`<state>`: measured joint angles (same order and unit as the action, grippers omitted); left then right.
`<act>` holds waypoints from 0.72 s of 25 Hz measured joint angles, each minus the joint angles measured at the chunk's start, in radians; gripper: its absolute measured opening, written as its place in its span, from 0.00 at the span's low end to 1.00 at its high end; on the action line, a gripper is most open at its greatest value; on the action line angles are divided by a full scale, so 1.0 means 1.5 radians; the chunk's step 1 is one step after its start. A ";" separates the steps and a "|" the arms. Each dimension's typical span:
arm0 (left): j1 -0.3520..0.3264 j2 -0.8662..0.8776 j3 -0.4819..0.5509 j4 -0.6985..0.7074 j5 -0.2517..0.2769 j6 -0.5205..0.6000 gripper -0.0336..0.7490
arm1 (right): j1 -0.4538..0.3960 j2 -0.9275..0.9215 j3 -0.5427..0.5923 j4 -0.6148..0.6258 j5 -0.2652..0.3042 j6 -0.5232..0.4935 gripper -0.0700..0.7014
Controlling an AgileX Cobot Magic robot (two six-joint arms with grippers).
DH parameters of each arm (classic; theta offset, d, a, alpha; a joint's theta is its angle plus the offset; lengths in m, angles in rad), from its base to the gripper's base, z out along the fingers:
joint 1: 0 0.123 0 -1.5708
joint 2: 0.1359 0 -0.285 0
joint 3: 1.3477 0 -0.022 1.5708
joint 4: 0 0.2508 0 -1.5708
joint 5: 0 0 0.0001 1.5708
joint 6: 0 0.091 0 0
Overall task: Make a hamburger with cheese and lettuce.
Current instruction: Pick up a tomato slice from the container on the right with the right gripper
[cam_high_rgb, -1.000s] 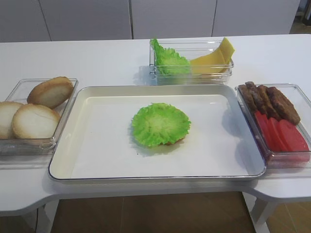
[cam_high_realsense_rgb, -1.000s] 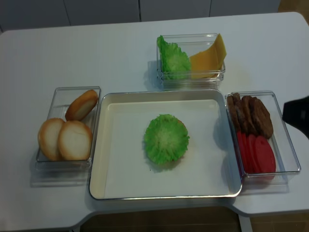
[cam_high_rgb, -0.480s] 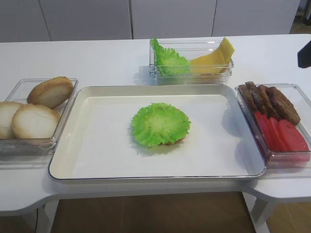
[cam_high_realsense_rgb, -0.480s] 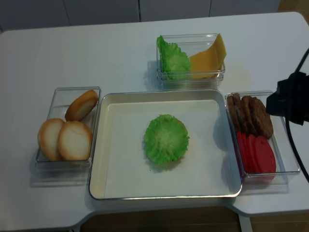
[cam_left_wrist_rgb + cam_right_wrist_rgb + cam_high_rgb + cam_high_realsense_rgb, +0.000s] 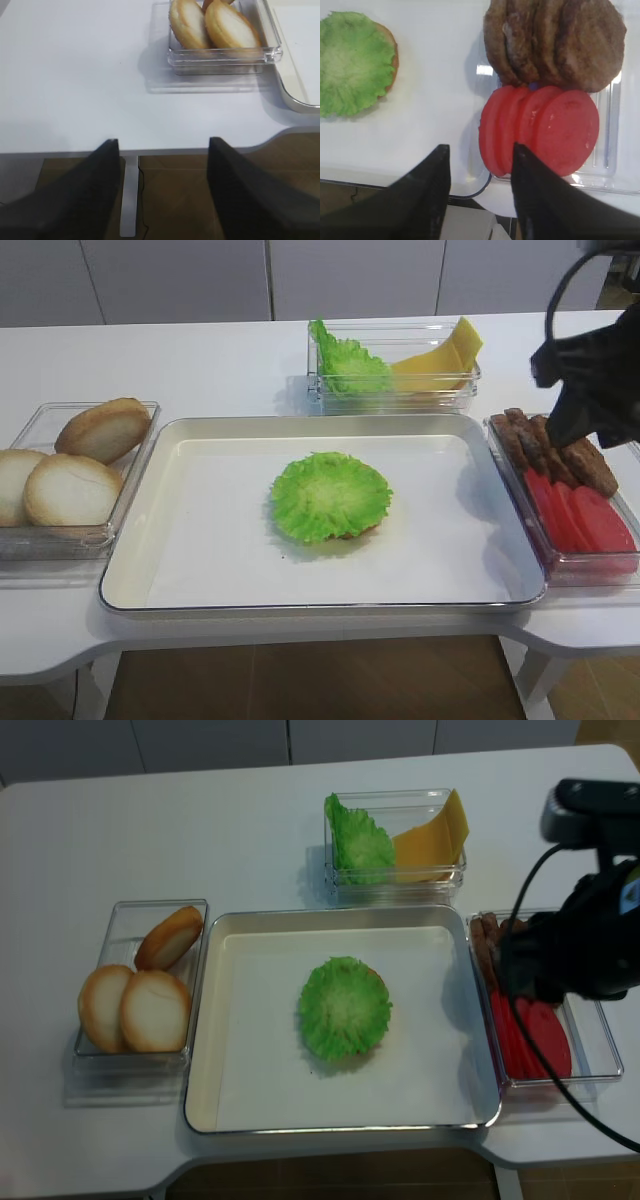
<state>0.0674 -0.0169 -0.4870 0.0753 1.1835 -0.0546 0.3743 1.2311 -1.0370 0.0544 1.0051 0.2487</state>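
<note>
The hamburger (image 5: 330,496) is a bun half under a frilly green lettuce leaf, lying in the middle of the tray; it also shows in the right wrist view (image 5: 350,62). More lettuce (image 5: 346,362) and the cheese (image 5: 440,360) slices stand in a clear container behind the tray. My right gripper (image 5: 480,150) is open and empty, hovering over the tray's right rim and the tomato slices. Its arm (image 5: 595,380) hangs above the right container. My left gripper (image 5: 164,142) is open and empty, off the table's front-left edge, near the bun container.
The metal tray (image 5: 200,430) fills the table's middle. A clear container of plain bun halves (image 5: 75,485) stands at its left. A clear container at its right holds brown patties (image 5: 555,445) and red tomato slices (image 5: 590,515).
My right arm has come in from the right edge and now hangs over the patties and tomato container. The food and the left gripper have not moved.
</note>
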 joint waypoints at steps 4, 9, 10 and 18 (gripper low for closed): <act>0.000 0.000 0.000 0.000 0.000 0.000 0.57 | 0.045 0.056 -0.001 -0.055 -0.007 0.050 0.51; 0.000 0.000 0.000 0.000 0.000 0.000 0.57 | 0.076 0.120 -0.001 -0.106 -0.016 0.092 0.51; 0.000 0.000 0.000 0.000 0.000 0.000 0.57 | 0.080 0.128 -0.001 -0.115 -0.016 0.103 0.51; 0.000 0.000 0.000 0.000 0.000 0.000 0.57 | 0.088 0.143 -0.003 -0.167 -0.021 0.139 0.51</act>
<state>0.0674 -0.0169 -0.4870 0.0753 1.1835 -0.0546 0.5057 1.4456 -1.0408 -0.1962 0.9740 0.4580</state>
